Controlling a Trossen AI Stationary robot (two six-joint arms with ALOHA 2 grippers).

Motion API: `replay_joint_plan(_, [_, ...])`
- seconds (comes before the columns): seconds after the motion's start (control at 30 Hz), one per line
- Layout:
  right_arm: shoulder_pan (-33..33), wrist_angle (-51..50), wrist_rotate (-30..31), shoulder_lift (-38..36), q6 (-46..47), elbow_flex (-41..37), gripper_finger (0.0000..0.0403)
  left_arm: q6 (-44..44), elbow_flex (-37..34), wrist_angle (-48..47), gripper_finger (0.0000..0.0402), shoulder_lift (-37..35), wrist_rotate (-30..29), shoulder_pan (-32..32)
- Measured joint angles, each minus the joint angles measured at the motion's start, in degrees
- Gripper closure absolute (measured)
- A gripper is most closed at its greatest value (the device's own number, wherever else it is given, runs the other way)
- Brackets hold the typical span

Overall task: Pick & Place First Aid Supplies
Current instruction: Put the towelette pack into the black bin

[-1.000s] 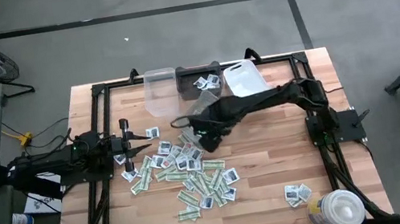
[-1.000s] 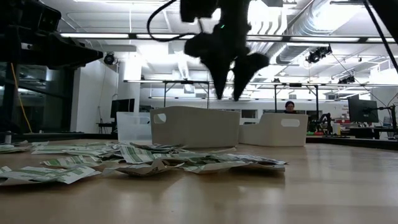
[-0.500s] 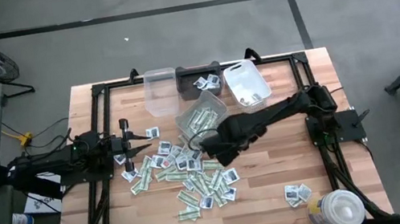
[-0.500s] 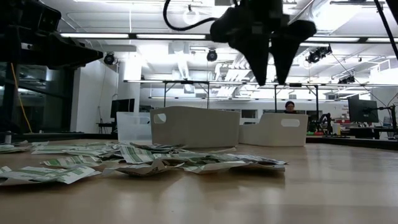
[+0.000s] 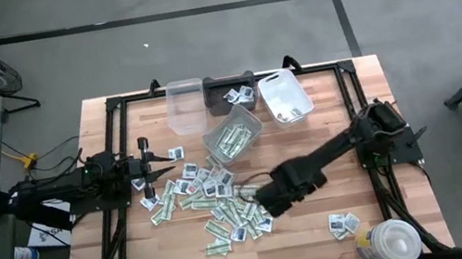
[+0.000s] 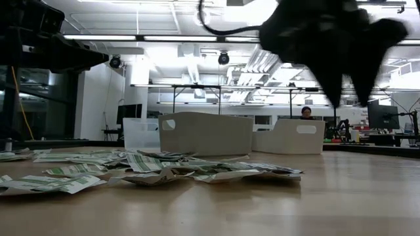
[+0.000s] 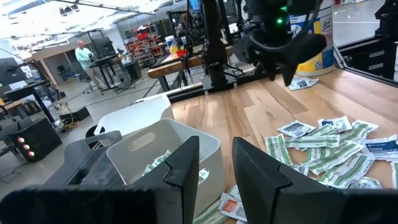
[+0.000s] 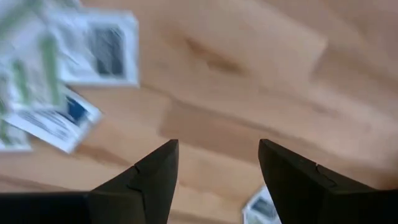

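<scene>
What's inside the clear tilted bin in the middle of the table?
The clear bin holds several green-and-white strip packets, lying loose. Whatever sits underneath them, at the bottom, is covered, so I cannot tell.

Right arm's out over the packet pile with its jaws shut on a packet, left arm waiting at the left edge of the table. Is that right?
Not quite: the right gripper holds nothing. The right wrist view shows its jaws open, with only bare wood between them and packets lying on the table below. The rest stands: in the high view that gripper is over the pile's edge, and the left gripper waits at the table's left edge.
</scene>
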Motion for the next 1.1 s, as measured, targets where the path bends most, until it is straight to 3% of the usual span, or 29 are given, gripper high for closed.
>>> replay_joint_plan(0.33, [9.49, 9.38, -8.46, -1.51, 15.27, -9.54, 0.0188, -0.01, 0.00, -0.01, 0.0305, 0.00, 0.00, -0.01])
replay_joint_plan(1.1, [14.18, 24.98, -9.59, -11.09, 26.80, -27.89, 0.0188, -0.01, 0.00, -0.01, 0.0305, -0.02, 0.01, 0.01])
